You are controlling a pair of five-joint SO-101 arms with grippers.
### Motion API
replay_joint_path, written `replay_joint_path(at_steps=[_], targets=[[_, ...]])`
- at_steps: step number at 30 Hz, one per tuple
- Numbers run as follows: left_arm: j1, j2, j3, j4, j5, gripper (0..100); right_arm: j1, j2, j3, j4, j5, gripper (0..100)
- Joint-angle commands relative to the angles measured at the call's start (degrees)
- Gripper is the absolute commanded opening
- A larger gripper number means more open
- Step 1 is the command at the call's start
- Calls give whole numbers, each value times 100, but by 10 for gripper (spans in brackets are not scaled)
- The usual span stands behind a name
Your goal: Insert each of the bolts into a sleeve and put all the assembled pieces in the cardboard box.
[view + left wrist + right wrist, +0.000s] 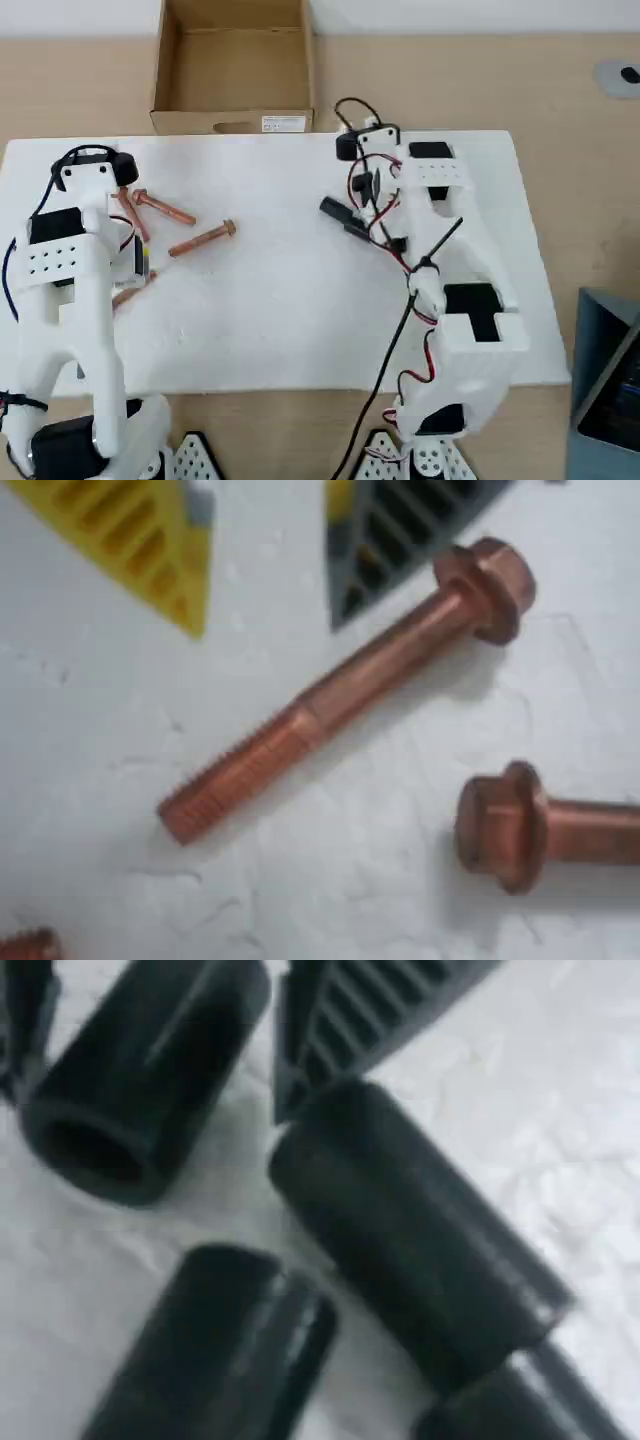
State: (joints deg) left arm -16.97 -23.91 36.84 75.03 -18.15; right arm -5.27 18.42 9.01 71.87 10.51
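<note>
1. The bolts (203,238) are copper-coloured, each with a flanged hex head, a smooth shank and thread towards the tip.
2. Under my left gripper (262,628) one bolt (340,690) lies flat on the foam (420,900), its head just beside the dark finger (400,530). A second bolt (530,825) lies near it, apart.
3. My left gripper stands wide open. The yellow finger (130,540) and the dark finger are well apart, with nothing held.
4. The sleeves (335,208) are black hollow cylinders with lengthwise ribs.
5. One sleeve (140,1080) lies between the fingers (370,1010) of my right gripper (150,1100). A second sleeve (420,1260) and a third sleeve (220,1350) lie just beside it.
6. My right gripper is open around that sleeve. A strip of foam shows between the sleeve and one finger, so nothing is clamped.
7. From above, the bolts lie on the left part of the foam by my left arm (70,270), and the sleeves lie right of the middle by my right arm (450,260). A broad stretch of bare foam separates them.
8. The box (230,122) stands on the table (570,200) at the foam's far edge, left of the middle, open side up.
9. My left arm stands over the foam's left edge, and my right arm runs close to its right edge. A grey bin (605,380) stands off the foam at the near right.
</note>
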Motion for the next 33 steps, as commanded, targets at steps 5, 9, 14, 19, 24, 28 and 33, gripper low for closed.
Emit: replay_joint_path(at_steps=[5,9,14,19,24,28,33], targets=[[-9,4,-158,-9,-35,91,365,444,-92,-149,-35,65],[-9,4,-158,-9,-35,90,356,453,-127,-132,-26,12],[-18,-40,-158,88,-18,89,365,13,-136,88,-26,10],[-9,-48,-554,967,-18,89,330,-1182,-127,545,-26,10],[-26,-48,-1204,1635,0,89,365,-2273,-119,1284,141,10],[-35,13,-2215,2040,378,89,418,-2976,-92,1785,264,10],[0,92,-3112,2084,888,88,840,-3547,-84,2154,264,10]])
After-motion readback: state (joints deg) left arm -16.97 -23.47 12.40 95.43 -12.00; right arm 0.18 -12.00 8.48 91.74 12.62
